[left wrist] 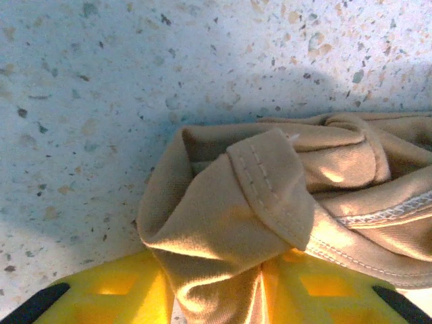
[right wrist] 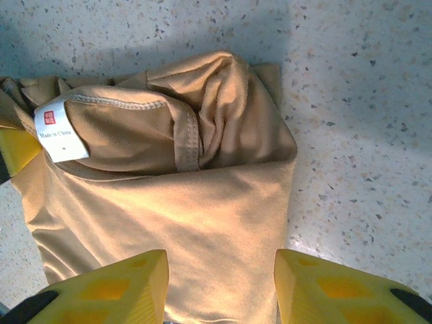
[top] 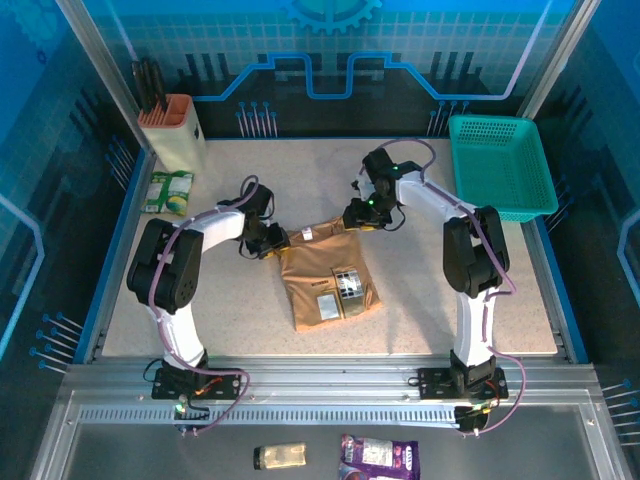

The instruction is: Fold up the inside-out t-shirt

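The inside-out t-shirt [top: 325, 275] lies in the middle of the table as a tan folded bundle, with a grey printed patch on top. Its white tag [right wrist: 62, 133] sits by the collar at the far end. My left gripper [top: 272, 243] is at the bundle's far left corner. In the left wrist view the yellow fingers [left wrist: 115, 290] are closing on a bunched fold of the t-shirt [left wrist: 223, 223]. My right gripper [top: 358, 218] hovers at the far right corner, open. Its fingers [right wrist: 111, 287] straddle flat cloth [right wrist: 202, 209] without closing on it.
A knife block [top: 172, 130] stands at the back left with a green packet [top: 168, 192] beside it. A teal basket [top: 500, 165] sits at the back right. Bare speckled table [top: 480, 320] surrounds the bundle. A jar [top: 280, 457] and a purple bag [top: 378, 458] lie below the front rail.
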Controlling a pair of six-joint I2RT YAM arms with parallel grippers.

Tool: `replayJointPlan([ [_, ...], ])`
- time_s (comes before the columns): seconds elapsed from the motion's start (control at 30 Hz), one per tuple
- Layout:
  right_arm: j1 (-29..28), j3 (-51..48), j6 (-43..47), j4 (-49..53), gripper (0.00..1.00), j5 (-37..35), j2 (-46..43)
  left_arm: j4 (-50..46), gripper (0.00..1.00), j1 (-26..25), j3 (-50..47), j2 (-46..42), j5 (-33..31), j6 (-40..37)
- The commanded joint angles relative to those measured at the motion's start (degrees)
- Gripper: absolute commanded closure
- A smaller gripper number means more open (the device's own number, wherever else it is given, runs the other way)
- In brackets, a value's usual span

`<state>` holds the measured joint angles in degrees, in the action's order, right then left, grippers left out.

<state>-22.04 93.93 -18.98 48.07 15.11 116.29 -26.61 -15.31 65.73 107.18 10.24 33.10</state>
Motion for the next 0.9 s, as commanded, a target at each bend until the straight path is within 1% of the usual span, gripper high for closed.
replayJointPlan([
  [0.0, 0.95, -1.13, 0.35, 1.53, 0.54, -0.53, -1.59, -1.43, 0.65, -1.97, 2.49, 2.88, -1.99, -0.49],
  [0.13, 1.04, -1.09, 0.27, 1.74, 0.54, -0.85, -1.68, -3.17, 0.73, -2.84, 3.68, 4.24, -3.61, -1.17],
  [0.33, 1.24, -1.48, 1.82, 1.67, 0.54, -5.44, -1.48, -2.66, 0.88, -2.97, 3.92, 4.16, -4.75, -2.44],
  [0.37, 1.31, -1.33, 2.59, 1.35, 0.52, -5.71, -0.88, -2.57, 0.9, -2.92, 4.38, 4.33, -4.95, -3.02],
  [0.43, 1.39, -0.98, 4.5, 0.35, 0.51, -3.49, 0.53, -2.49, 0.93, -2.8, 5.66, 5.03, -5.18, -4.22],
  [0.5, 1.4, 0.4, 6.01, 0.13, 0.5, -1.13, 2.48, -2.56, 0.94, -2.75, 7.3, 5.81, -5.4, -5.58],
  [0.6, 1.61, 3.22, 6.55, 0.64, 0.5, -0.27, 5.79, -3.03, 0.96, -2.53, 10.31, 7.22, -5.01, -7.72],
  [0.67, 1.76, 5.03, 5.76, 1.73, 0.49, -1.01, 7.71, -4.14, 0.97, -2.43, 12.57, 8.21, -5.49, -8.67],
  [0.73, 1.92, 6.32, 3.93, 3.76, 0.49, -3.98, 8.89, -5.58, 0.97, -2.14, 14.77, 9.25, -5.68, -9.19],
  [0.8, 2.12, 5.83, 2.17, 4.5, 0.49, -5.98, 8.8, -6.23, 0.97, -2.0, 16.02, 9.88, -5.64, -9.62],
  [0.87, 2.35, 4.74, 0.72, 4.16, 0.48, -6.09, 8.65, -6.65, 0.97, -1.83, 16.68, 10.28, -5.56, -9.83],
])
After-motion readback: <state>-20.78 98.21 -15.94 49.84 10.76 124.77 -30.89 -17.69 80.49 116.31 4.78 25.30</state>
